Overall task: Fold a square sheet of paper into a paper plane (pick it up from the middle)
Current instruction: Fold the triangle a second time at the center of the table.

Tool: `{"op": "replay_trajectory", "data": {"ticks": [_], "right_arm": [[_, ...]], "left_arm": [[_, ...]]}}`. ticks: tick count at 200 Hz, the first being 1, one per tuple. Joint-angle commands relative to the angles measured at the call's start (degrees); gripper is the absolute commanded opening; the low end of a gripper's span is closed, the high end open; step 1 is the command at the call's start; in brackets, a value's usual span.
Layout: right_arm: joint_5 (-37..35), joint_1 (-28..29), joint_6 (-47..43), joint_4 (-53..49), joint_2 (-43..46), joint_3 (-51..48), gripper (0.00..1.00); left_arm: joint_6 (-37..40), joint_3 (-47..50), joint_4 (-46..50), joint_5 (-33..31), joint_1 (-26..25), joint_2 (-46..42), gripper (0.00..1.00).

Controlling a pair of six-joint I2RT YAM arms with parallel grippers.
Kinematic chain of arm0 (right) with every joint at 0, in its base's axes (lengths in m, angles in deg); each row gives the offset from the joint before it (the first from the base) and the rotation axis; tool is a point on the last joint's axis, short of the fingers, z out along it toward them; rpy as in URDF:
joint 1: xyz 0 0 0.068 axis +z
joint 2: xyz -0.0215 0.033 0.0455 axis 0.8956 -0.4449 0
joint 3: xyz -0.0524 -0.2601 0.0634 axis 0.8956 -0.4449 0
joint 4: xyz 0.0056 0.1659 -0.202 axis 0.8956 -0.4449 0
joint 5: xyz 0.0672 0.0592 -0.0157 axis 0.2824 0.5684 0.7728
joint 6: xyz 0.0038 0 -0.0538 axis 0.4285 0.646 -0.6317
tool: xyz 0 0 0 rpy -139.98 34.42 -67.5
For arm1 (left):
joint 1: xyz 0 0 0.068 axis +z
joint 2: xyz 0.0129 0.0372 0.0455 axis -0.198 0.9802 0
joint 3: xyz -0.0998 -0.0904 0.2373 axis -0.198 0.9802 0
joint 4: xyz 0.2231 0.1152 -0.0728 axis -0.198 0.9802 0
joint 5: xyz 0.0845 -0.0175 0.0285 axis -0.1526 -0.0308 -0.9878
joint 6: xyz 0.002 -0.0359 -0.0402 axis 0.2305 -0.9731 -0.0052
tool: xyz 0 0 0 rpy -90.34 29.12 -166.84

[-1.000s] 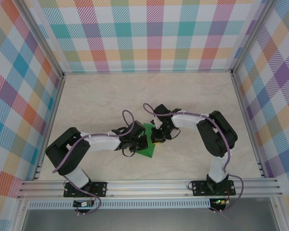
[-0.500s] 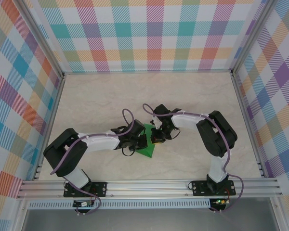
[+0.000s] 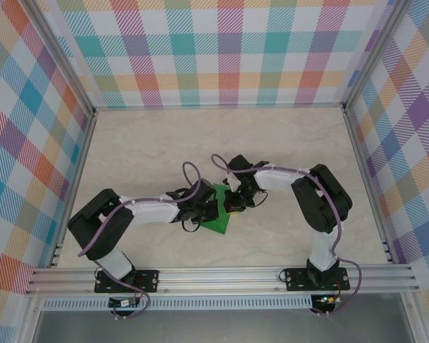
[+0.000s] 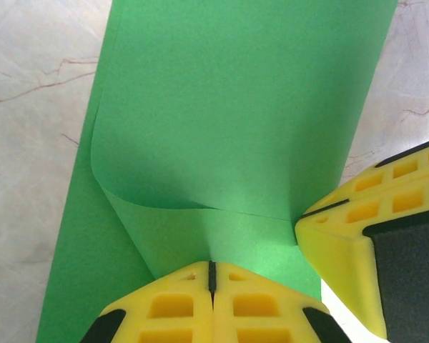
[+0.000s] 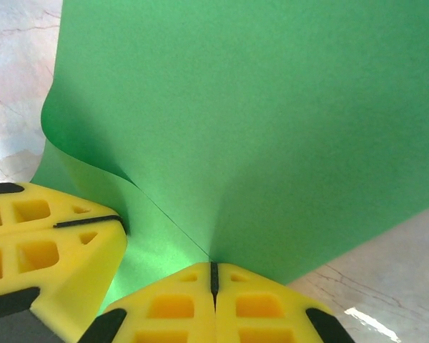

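From above, the thin bright green square sheet of paper [image 3: 218, 224] lies near the middle of the pale marbled surface [image 3: 143, 150]. It is partly folded, showing a pointed outline. The left end effector [image 3: 208, 211] and right end effector [image 3: 233, 205] meet over it from opposite sides, close together.

At the left wrist, the left end effector [image 4: 211, 275] is clenched on a pinched-up ridge of the sheet [image 4: 236, 107]. Its yellow fingertips are pressed together with the paper caught between them. One layer curls over another in a soft, unflattened roll, and the right end effector's yellow fingers [image 4: 343, 239] touch the same ridge just beside it.

At the right wrist, the right end effector [image 5: 213, 275] is likewise clamped on the sheet [image 5: 257, 107]. A fine crease line runs from its tips toward the left end effector's fingers [image 5: 53, 243], and the paper billows up beyond it.

This looks like an early fold, with the sheet gripped at its middle and no dart shape formed yet. The next move likely calls for the right end effector to open and draw back to the right while the left stays in place, without tugging apart and tearing the thin paper.
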Motion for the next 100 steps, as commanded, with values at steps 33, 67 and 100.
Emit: {"op": "replay_trajectory", "data": {"ticks": [33, 67, 100], "right_arm": [[1.69, 0.36, 1.17, 2.14, 4.00, -1.71, 0.06], [5.63, 0.57, 8.37, 5.67, 10.02, -5.64, 0.07], [6.64, 2.35, 12.87, 8.04, 12.46, -9.56, 0.07]], "left_arm": [[-1.24, 3.97, 0.55, -0.81, -0.45, -0.08, 0.02], [-1.33, 4.57, 0.41, -0.87, -0.45, -0.37, 0.02], [-1.61, 4.76, 0.27, -1.12, -0.47, -0.38, 0.02]]}}
